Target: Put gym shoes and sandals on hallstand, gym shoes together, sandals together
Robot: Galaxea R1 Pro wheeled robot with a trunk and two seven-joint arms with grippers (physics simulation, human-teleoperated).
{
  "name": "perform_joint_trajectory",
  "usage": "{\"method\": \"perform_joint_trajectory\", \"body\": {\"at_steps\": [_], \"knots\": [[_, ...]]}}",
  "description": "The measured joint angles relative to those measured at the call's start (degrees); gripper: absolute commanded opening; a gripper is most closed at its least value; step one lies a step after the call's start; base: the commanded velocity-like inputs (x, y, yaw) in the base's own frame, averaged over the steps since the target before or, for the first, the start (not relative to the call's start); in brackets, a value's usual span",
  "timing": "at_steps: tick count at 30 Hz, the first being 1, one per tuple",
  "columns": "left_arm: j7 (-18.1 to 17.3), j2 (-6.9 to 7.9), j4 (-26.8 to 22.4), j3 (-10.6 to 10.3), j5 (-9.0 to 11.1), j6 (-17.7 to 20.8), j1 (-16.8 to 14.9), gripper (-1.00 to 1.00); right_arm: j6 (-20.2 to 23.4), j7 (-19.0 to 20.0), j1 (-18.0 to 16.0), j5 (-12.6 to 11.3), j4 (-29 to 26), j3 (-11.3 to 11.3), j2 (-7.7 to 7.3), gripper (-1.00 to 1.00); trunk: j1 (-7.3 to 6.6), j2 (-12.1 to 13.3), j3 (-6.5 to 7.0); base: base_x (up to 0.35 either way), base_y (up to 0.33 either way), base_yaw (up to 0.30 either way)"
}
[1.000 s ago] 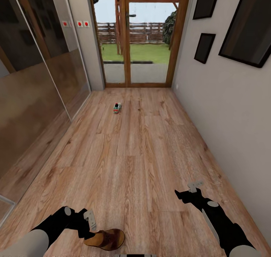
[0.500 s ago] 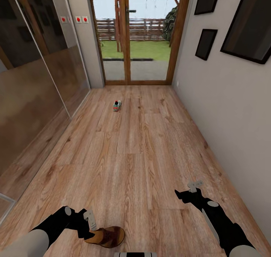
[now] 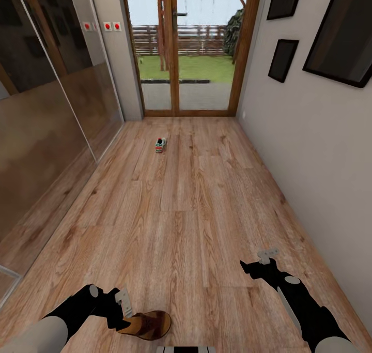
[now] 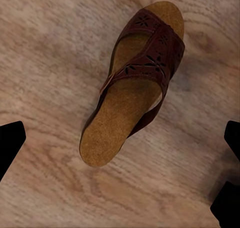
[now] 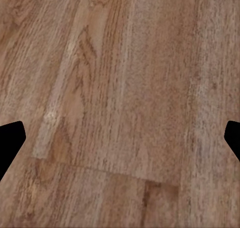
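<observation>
One brown sandal [image 3: 148, 324] lies on the corridor floor [image 3: 186, 213] close in front of me. In the left wrist view the sandal [image 4: 135, 82] rests flat with its dark reddish strap up and its tan footbed showing. My left gripper [image 3: 123, 302] hovers just left of and above it, open, with its fingers [image 4: 11, 140] spread wide to either side and touching nothing. One gym shoe [image 3: 160, 145] sits far down the corridor near the glass door. My right gripper [image 3: 266, 256] hangs open over bare planks. The hallstand is out of view.
A glossy sliding wardrobe front [image 3: 46, 125] runs along the left side. A wall with dark picture frames [image 3: 283, 58] bounds the right. A wood-framed glass door [image 3: 191, 53] closes the far end. Wide plank floor lies between me and the gym shoe.
The whole picture shifted slightly a second ago, so the camera moved a little. Over the last half second both arms, the sandal and the gym shoe stay where they were.
</observation>
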Motion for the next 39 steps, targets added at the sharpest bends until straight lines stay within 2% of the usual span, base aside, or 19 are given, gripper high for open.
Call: {"method": "perform_joint_trajectory", "body": {"at_steps": [39], "knots": [[0.1,-0.16,-0.1,-0.1,0.0,-0.1,0.0,1.00,0.1,0.0,0.0,0.1,-0.1,0.0,0.06,1.00,0.00,0.0,0.00,0.016,0.006,0.000]]}}
